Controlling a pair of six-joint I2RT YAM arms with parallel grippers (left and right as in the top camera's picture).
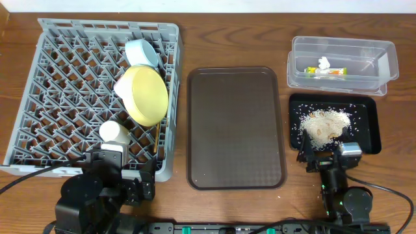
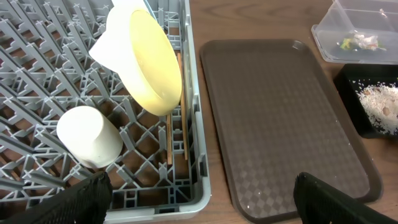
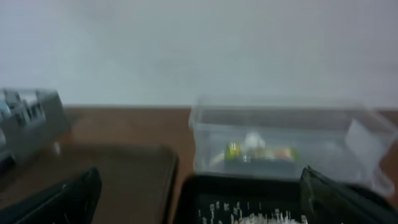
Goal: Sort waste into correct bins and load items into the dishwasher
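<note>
The grey dishwasher rack [image 1: 39, 97] fills the left of the overhead view. In it a yellow plate [image 1: 146, 94] stands on edge, with a light blue bowl [image 1: 142, 52] behind it and a pale pink bowl's rim [image 1: 122, 84] at its left. A white cup [image 1: 114, 132] lies near the rack's front, and wooden chopsticks [image 2: 169, 138] rest beside the plate. The clear tub [image 1: 370, 62] holds a green-and-yellow wrapper [image 1: 333, 71] and a white tissue [image 1: 323, 63]. Rice-like crumbs [image 1: 325, 123] lie in the black tray [image 1: 367, 133]. My left gripper [image 1: 122, 168] hangs open over the rack's front corner. My right gripper [image 1: 328, 157] is open at the black tray's near edge.
A brown serving tray [image 1: 237, 127] lies between the rack and the bins, with nothing on it. A few stray crumbs sit on the wooden table by the right arm. Both arm bases stand at the table's front edge.
</note>
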